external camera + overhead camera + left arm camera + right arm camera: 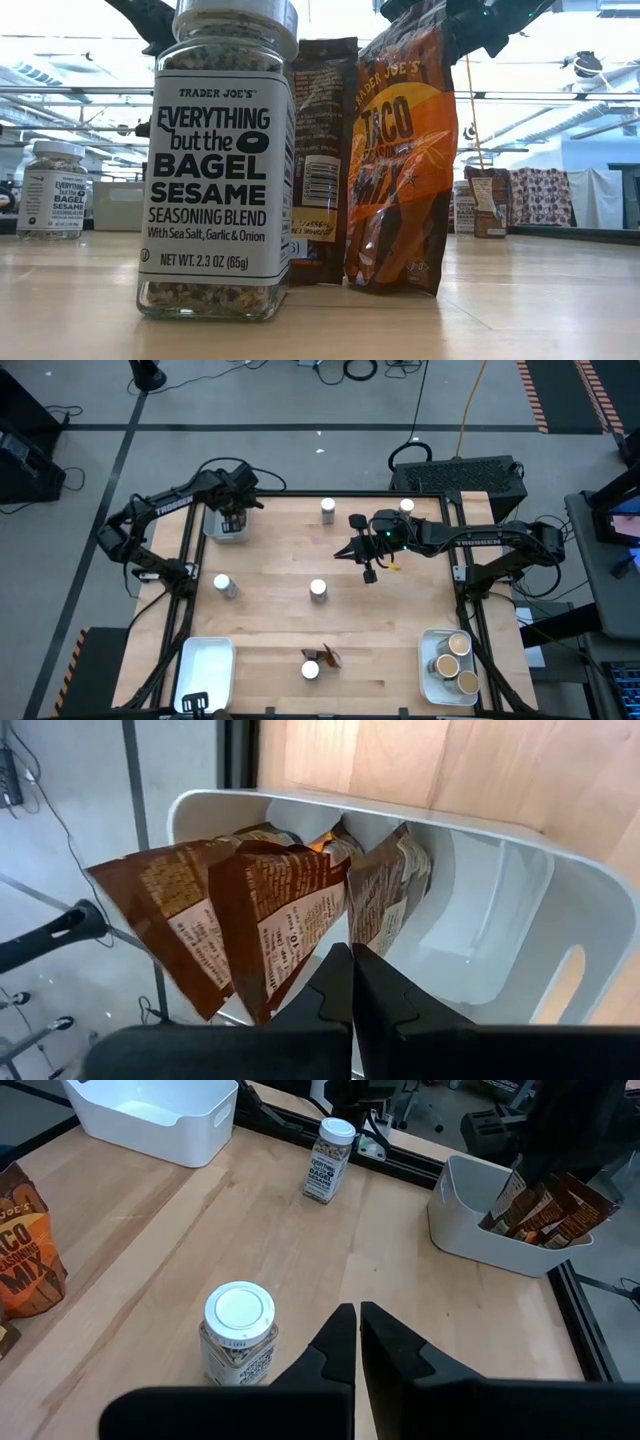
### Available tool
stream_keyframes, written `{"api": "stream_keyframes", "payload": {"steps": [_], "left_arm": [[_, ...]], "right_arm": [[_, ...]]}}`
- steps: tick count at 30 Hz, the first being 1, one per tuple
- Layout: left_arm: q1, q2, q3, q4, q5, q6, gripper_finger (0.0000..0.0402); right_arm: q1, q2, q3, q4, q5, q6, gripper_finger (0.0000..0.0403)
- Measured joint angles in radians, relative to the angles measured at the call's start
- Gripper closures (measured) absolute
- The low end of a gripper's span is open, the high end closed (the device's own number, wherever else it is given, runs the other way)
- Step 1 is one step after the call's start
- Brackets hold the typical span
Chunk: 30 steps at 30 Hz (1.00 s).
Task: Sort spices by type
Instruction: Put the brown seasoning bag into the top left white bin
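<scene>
Right gripper point(369, 572) empty, jaws together, mid-frame above centre jar point(318, 589); left gripper point(232, 520) likewise pinched shut over sachets point(250, 910) in upper-left tray point(213, 530); risk of toppling that jar on a closed-fingered descent.

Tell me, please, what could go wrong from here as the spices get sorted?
1. The sachets lean over the rim of their tray; the shut left end effector right above could knock them out.
2. The right end effector, shut, hangs close over a white-lidded jar and could tip it when descending.
3. Two sachets at the table's near edge stand beside another jar, crowding any grasp.
</scene>
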Motion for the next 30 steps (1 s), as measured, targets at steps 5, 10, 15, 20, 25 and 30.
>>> {"api": "stream_keyframes", "payload": {"steps": [5, 10, 15, 20, 25, 30], "left_arm": [[0.0, 0.057, 0.0, -0.003, -0.015, 0.0, 0.04], [0.0, 0.094, 0.0, 0.015, -0.048, -0.01, 0.0382], [-0.005, 0.088, 0.0, 0.019, -0.049, -0.01, 0.0353], [-0.015, 0.068, 0.0, 0.016, -0.049, -0.01, 0.0307], [-0.018, 0.043, 0.0, 0.014, -0.104, -0.019, 0.0247], [-0.036, 0.005, 0.0, -0.008, -0.149, -0.036, 0.0189]], "right_arm": [[0.0, 0.0, 0.0, 0.0, 0.0, 0.0, 0.0403], [0.0, 0.0, 0.0, 0.0, 0.0, 0.0, 0.0403], [-0.001, 0.0, 0.0, 0.0, 0.0, -0.008, 0.0403], [-0.014, 0.0, 0.0, 0.0, 0.0, -0.01, 0.0403], [-0.021, 0.0, 0.0, -0.001, 0.0, -0.009, 0.0403], [-0.021, 0.0, 0.0, -0.001, 0.0, -0.008, 0.0403]]}}
